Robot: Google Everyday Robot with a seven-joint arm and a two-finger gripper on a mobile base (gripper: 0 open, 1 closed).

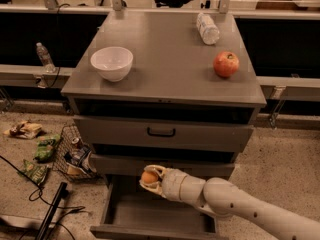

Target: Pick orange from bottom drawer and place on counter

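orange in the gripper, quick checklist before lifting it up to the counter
1. orange clasped in the gripper, above the bottom drawer: ok
2. bottom drawer pulled open: ok
3. clearance from the middle drawer front right above the gripper: cannot tell
4. bare counter between white bowl and red fruit: ok
5. bottle lying at the counter's back, away from that spot: ok
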